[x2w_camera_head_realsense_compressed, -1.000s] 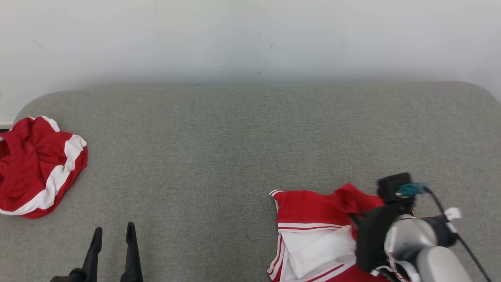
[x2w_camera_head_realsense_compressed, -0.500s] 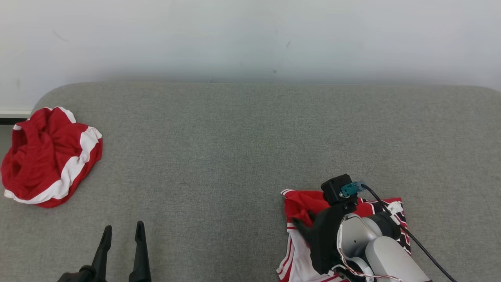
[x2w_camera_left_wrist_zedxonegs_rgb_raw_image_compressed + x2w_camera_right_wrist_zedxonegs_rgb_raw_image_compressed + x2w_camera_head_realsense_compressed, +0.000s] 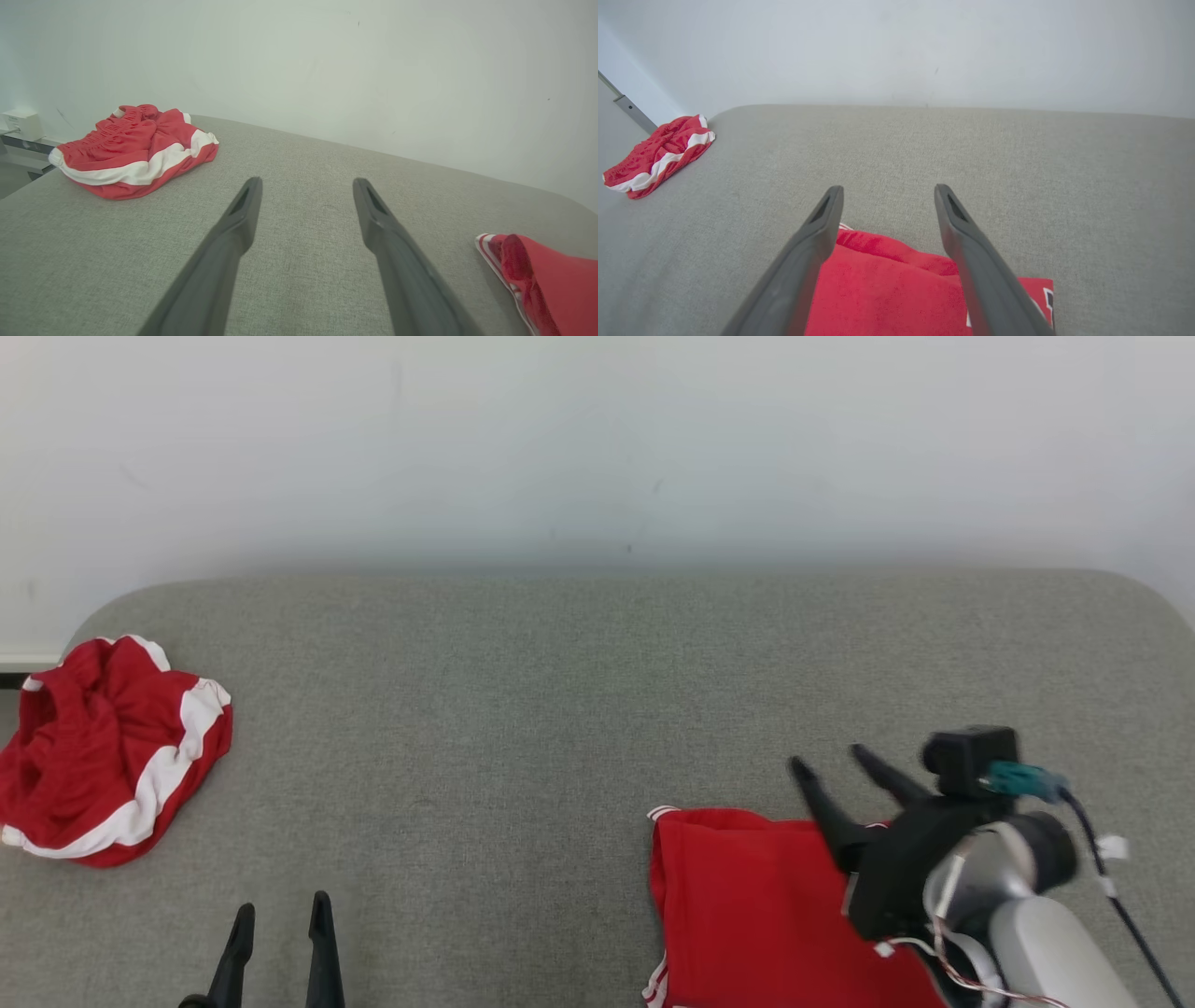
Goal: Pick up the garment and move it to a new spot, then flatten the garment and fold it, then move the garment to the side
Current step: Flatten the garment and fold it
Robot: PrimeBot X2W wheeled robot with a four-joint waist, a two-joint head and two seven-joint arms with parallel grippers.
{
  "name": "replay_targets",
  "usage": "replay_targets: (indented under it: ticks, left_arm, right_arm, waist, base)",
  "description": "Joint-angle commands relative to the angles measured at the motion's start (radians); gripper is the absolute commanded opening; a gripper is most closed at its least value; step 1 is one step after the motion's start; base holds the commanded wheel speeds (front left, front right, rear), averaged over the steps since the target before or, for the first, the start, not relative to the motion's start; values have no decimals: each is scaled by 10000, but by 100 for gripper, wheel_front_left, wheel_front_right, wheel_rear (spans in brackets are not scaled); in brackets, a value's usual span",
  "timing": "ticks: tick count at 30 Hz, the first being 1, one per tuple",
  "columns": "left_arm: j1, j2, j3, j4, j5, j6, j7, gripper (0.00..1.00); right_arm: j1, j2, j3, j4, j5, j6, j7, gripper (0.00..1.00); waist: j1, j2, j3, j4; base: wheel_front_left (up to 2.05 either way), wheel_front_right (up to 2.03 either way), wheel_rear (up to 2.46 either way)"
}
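Lying folded at the near right of the grey surface, the red garment looks smooth, thin white stripes along its left edge. The right gripper hangs over it, fingers spread, gripping nothing; the left gripper is spread wide too, well apart.

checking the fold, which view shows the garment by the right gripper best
Head view: the folded garment shows broadest, lying flat. Right wrist view has its far edge; left wrist view catches one corner.
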Motion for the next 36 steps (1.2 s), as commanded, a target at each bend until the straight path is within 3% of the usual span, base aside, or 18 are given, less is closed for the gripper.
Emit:
replay_targets:
  ticks: [1, 9, 17, 27, 36]
  left_arm:
    - [115, 5, 23, 11, -10, -48, -20, 100]
    - [300, 5, -97, 89, -1, -19, -20, 100]
    - [567, 4, -76, 198, -31, 27, -20, 100]
    - [950, 5, 337, 349, 137, -204, -20, 100]
    - [152, 5, 488, 894, 201, -310, -20, 100]
  right_arm:
    - [164, -132, -104, -87, -189, -26, -259, 100]
    - [1573, -673, -1524, -141, -1470, -26, -3118, 100]
    - [2486, -729, -1555, 629, -1752, -26, -5447, 100]
    - [2421, -782, -480, 1590, -1269, -26, -6255, 100]
    - [2120, -668, -146, 1946, -1161, -26, -6463, 100]
  waist:
    - [1, 0, -143, -111]
    - [1, 0, -463, -256]
    - [1, 0, -822, -452]
    - [1, 0, -1152, -765]
    - [1, 0, -1117, -882]
  base:
    - [0, 0, 0]
    - [0, 0, 0]
    - [0, 0, 0]
    - [0, 0, 0]
    - [0, 0, 0]
